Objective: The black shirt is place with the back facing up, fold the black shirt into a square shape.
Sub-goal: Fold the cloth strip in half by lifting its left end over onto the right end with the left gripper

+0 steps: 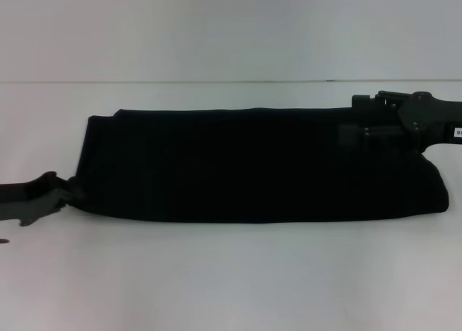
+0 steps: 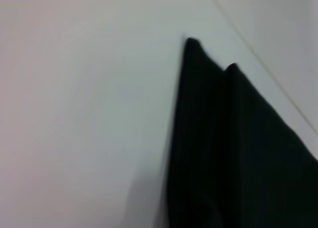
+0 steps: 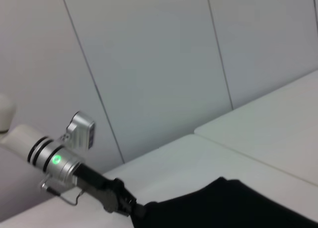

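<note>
1. Black soft fabric, the black shirt (image 1: 253,165), lies folded into a long band across the white table (image 1: 231,273), running left to right.
2. My left gripper (image 1: 61,196) sits at the band's near left corner, fingers touching the cloth; they are closing on it.
3. My right gripper (image 1: 361,122) rests over the far right edge; it is open.

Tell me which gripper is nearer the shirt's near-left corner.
Left. The left gripper is at that corner of the black shirt; the right gripper is over its far-right end.
</note>
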Tool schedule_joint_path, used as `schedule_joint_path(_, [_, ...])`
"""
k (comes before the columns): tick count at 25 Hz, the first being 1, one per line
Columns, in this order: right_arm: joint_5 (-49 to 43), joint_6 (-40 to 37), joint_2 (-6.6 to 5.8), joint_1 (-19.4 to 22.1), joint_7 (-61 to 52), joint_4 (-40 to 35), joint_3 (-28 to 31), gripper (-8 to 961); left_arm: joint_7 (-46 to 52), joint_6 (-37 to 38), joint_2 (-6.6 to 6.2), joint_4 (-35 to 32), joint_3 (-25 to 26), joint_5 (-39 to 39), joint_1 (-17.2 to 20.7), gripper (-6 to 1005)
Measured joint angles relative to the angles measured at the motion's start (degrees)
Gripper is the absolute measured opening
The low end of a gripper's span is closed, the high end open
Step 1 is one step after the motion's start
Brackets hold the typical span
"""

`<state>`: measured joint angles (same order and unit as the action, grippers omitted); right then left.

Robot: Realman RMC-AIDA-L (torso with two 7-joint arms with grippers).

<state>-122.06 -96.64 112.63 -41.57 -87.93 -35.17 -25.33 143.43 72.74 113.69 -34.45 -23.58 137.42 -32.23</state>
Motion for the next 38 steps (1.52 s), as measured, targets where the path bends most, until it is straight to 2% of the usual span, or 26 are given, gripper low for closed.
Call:
schedule_joint_path(6, [1.4,3.0,1.57,-0.7,-1.0,0.3,-0.1,927,-7.8,3.4,-1.33,-3.4,6.2,0.3,2.5,39])
schedule_joint_path(11, [1.5,5.8,3.49,-2.0,-1.8,0.4,-0.4,927,-8.5,4.1,-2.58,-8.9,6.7,2.5,5.3,39])
schedule_joint_path(14, [1.5,7.2,4.41,-2.9,-1.9,0.9,-0.5,927,-8.4,4.0,-3.27,-11.4,8.1,6.4,5.8,38])
schedule_joint_path(18, [1.5,8.1,4.91,-3.8,-1.9,1.6,-0.6,927,-8.6,4.4,-4.08,-12.7,9.6,9.9,5.1,38])
schedule_joint_path(22, [1.5,8.1,5.03,-4.0,-2.0,1.8,-0.4,928,-8.4,5.6,-4.51,-12.9,9.7,9.9,3.8,38])
schedule_joint_path(26, [1.9,7.8,4.58,-3.5,-2.1,1.6,-0.2,927,-8.2,8.2,-4.88,-12.4,9.7,8.0,1.2,38])
schedule_joint_path(28, [2.3,7.7,4.14,-2.8,-2.1,1.4,-0.1,927,-8.2,10.6,-5.13,-11.5,9.5,4.6,-0.9,39])
schedule_joint_path(29, [2.6,7.6,3.85,-2.5,-2.1,1.3,-0.1,927,-8.2,11.7,-5.19,-11.0,9.3,3.1,-2.1,39])
schedule_joint_path(30, [3.0,7.5,3.43,-2.0,-2.1,1.2,0.0,927,-8.2,13.7,-5.18,-9.4,8.5,0.7,-5.5,39])
schedule_joint_path(32, [4.2,6.9,2.49,-0.9,-1.9,1.2,0.0,927,-8.2,14.3,-5.07,-8.9,8.1,0.1,-6.7,38])
schedule_joint_path(35, [6.1,5.9,0.82,1.0,-1.6,1.2,0.0,928,-8.5,15.8,-3.69,-5.2,3.9,-2.5,-12.9,39])
schedule_joint_path(36, [6.9,5.5,0.23,1.8,-1.6,1.2,0.0,928,-8.5,15.8,-3.69,-5.2,3.9,-2.5,-12.9,39])
schedule_joint_path(37, [7.6,5.1,-0.43,2.5,-1.6,1.1,0.0,928,-8.5,16.0,-3.01,-3.9,2.4,-3.3,-14.7,39])
schedule_joint_path(38, [8.2,4.9,-0.97,3.2,-1.6,1.1,0.0,928,-8.6,16.7,-0.23,-1.6,-0.9,-4.9,-18.2,45])
